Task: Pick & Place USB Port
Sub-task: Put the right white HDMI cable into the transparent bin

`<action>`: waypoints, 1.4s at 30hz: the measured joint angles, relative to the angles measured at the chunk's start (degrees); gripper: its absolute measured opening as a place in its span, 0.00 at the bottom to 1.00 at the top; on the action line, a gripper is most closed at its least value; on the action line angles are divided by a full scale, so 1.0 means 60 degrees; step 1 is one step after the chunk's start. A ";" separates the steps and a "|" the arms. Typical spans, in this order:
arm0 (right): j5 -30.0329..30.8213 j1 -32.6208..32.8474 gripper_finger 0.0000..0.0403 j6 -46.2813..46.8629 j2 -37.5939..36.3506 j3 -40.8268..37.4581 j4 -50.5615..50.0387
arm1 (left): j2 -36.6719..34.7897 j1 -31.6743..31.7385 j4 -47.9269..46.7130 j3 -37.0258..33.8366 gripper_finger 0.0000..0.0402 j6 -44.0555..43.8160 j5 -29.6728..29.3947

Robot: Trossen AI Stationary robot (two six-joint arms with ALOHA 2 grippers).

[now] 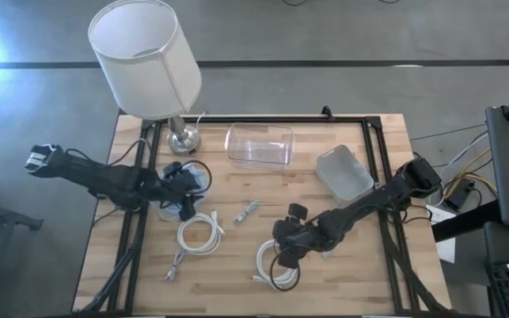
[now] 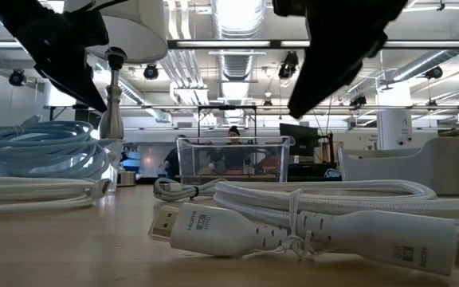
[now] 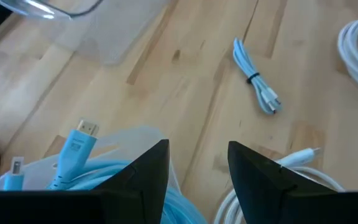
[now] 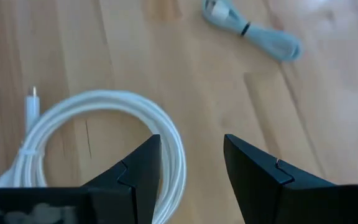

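Grippers both stand open, as I read them: left gripper (image 3: 197, 168) above the blue cable (image 3: 79, 163), right gripper (image 4: 191, 163) above a white cable (image 4: 98, 134), small bundled cable (image 1: 247, 211) between.

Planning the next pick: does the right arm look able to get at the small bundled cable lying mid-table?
Probably yes. The right tool hangs open over the white coiled cable, and the small bundled cable lies on bare wood just beyond, nothing standing between. The left tool waits to the side, over the blue cable.
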 joint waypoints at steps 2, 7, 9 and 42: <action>-0.0169 0.0004 0.42 0.0160 0.0001 -0.0269 0.0235 | 0.0132 0.0000 0.0043 -0.0015 0.42 -0.0002 0.0004; -0.0648 -0.0001 0.42 0.0615 0.0000 -0.1009 0.1055 | 0.0273 0.0000 0.0387 -0.0007 0.42 -0.0009 -0.0007; -0.0651 0.0001 0.42 0.0626 0.0000 -0.1367 0.1532 | 0.0302 0.0000 0.0536 -0.0009 0.42 -0.0011 -0.0007; -0.0758 0.0025 0.41 0.0512 0.0678 -0.3538 0.4822 | 0.0306 0.0000 0.1944 0.0007 0.42 0.0884 0.0984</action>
